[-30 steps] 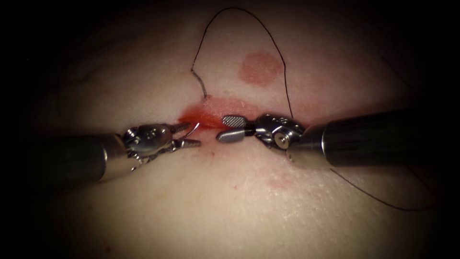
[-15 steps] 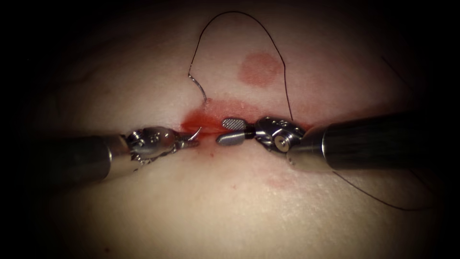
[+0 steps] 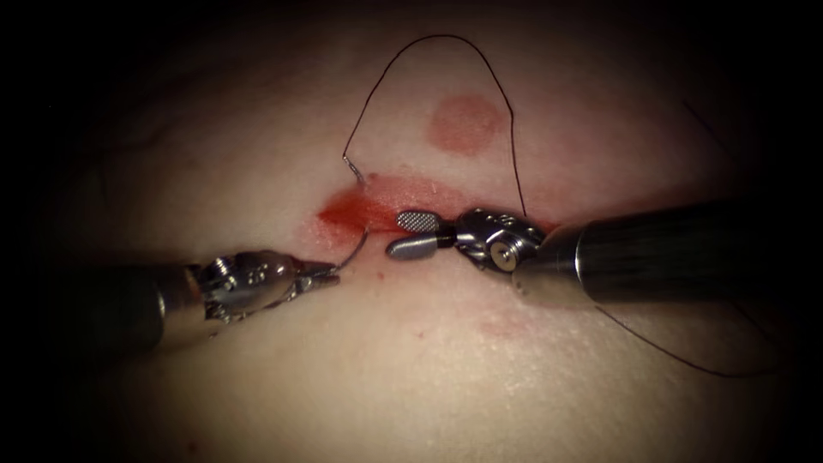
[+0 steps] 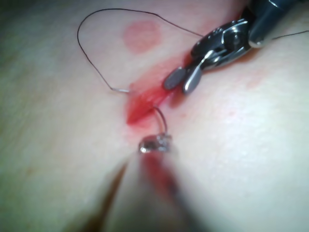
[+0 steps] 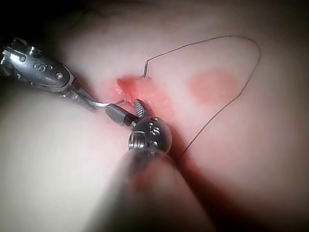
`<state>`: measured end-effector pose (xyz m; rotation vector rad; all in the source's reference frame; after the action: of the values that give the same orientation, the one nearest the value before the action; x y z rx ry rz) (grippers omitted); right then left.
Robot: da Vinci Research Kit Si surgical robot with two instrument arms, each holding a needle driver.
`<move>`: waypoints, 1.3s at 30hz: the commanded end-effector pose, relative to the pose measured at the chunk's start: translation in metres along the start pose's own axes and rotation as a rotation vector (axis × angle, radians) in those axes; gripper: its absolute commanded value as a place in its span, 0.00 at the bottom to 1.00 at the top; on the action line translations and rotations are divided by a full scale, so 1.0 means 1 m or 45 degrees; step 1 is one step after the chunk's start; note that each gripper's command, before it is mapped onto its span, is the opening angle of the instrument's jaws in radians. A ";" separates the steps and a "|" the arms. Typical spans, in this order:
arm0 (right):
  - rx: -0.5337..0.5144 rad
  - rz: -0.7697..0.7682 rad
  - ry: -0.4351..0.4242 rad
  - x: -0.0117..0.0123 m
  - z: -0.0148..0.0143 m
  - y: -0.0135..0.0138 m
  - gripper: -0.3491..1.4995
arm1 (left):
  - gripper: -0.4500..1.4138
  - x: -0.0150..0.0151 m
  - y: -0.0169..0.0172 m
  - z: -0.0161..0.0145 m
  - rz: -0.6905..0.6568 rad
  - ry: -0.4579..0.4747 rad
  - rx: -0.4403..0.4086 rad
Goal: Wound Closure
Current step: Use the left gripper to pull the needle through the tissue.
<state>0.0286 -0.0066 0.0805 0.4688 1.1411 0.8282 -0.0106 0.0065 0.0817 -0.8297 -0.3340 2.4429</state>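
A: Where is the needle?

B: It is a thin curved wire at the left end of the cut. One end is pinched in the left claw. The rest bends up and goes into the red, wet tissue at the cut's edge. Its other end pokes out just above the cut, where the thread joins it.

A: Is the left claw holding tight?

B: Yes, it is closed on the needle near its tip. It has pulled back to the left, and more of the needle shows than a moment ago.

A: And the right claw?

B: It is open wide and holds nothing. It sits just right of the needle, by the cut.

A: Where does the thread go?

B: It makes a big loop above the cut, past a round pink spot, then goes down behind the right claw.
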 end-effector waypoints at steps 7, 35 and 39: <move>0.000 0.003 0.000 -0.0006 0.0010 -0.0002 0.99 | 0.05 0.0001 0.0007 -0.0003 0.012 -0.004 -0.004; -0.004 0.000 0.002 -0.0011 0.0013 -0.0005 0.99 | 0.40 0.0012 0.0007 -0.0051 0.061 0.241 -0.031; -0.004 -0.001 0.002 -0.0011 0.0013 -0.0005 0.99 | 0.40 0.0028 0.0001 -0.0043 0.072 0.225 0.011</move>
<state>0.0293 -0.0072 0.0807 0.4620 1.1416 0.8295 -0.0095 0.0088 0.0763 -1.0420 -0.2264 2.4056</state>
